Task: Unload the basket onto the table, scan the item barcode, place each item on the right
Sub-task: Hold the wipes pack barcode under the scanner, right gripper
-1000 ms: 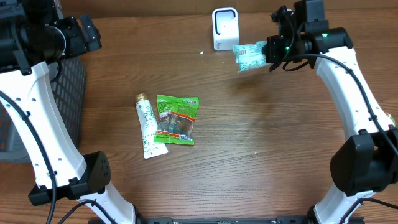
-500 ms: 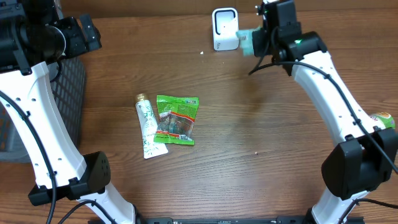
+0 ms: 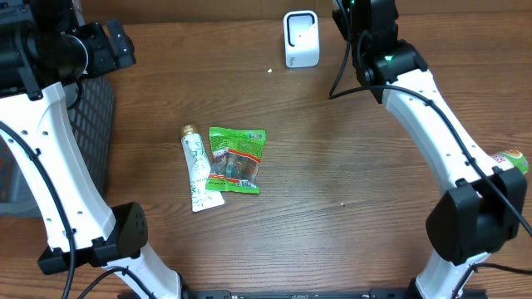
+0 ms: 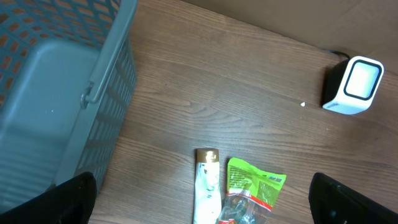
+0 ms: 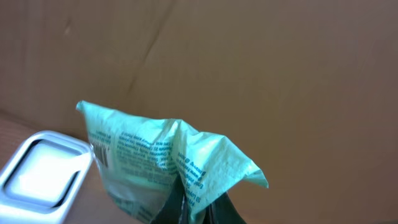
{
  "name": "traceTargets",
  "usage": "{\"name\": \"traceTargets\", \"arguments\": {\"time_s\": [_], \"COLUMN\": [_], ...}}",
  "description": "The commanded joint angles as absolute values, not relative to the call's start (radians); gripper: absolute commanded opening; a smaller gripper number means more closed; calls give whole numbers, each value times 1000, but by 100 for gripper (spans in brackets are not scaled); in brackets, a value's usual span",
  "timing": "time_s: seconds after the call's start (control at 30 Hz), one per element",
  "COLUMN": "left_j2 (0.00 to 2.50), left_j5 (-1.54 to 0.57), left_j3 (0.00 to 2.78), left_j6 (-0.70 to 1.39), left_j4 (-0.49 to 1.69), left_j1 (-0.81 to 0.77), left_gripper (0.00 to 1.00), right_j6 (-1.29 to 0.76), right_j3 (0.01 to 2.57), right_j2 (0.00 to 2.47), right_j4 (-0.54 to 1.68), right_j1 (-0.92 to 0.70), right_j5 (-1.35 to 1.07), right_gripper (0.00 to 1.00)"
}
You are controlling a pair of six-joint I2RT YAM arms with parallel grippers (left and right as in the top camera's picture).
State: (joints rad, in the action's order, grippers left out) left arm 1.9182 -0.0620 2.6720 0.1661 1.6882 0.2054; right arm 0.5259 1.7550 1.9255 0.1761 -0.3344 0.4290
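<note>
Two arms stood at the wooden tabletop [image 3: 349,183]. The right gripper [image 5: 193,210] was pinched tight on the bottom of a pale green packet [image 5: 168,158]; the packet was up in the air by the far edge of the tabletop, all crumpled, with small black print on the side facing the wrist camera; a few black stripes showed near its left side (too small to read). Just beside that side, lower down, sat the white scanner [image 5: 38,173]; in the wrist view the packet's edge overlapped it, and I could not tell if they touched. From overhead the scanner [image 3: 301,37] stood near the middle of the far edge; the packet was out of view past the top edge.

The left gripper [image 4: 199,186] hung high over the far left corner, its fingers [image 4: 68,199] spread wide with nothing between them. Below it was a grey basket [image 4: 106,87] at the left edge; near the middle of the tabletop lay a white tube [image 3: 196,170] with a gold cap; a green snack bag [image 3: 235,159] lay against the tube's right side, partly over it.
</note>
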Motion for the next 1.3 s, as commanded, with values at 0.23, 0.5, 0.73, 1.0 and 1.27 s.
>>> {"name": "traceTargets", "arguments": {"time_s": [0.23,0.5,0.73,1.0,1.27], "left_j2": [1917,1917,1917,1917,1917], "left_j5": [-51,-51,-51,-51,-51], "left_j3": [2672,2672,2672,2672,2672], "left_j6": [180,180,180,180,180], "left_j4": [1689,1689,1689,1689,1689], "left_j1": [207,207,207,207,207], "left_gripper": [100,100,100,99,100], "right_j6": [940,1341,1340,1340,1340], "right_j3": [1775,1775,1775,1775,1775], "right_j2": [2147,2306,2331,2331,2331], "right_j4": [-229,-404,-418,-417,-414], "right_j1": [-379,-424,-423,-424,-424], "right_j5": [475,478,478,471,470], "right_gripper": [4,4,4,4,4]}}
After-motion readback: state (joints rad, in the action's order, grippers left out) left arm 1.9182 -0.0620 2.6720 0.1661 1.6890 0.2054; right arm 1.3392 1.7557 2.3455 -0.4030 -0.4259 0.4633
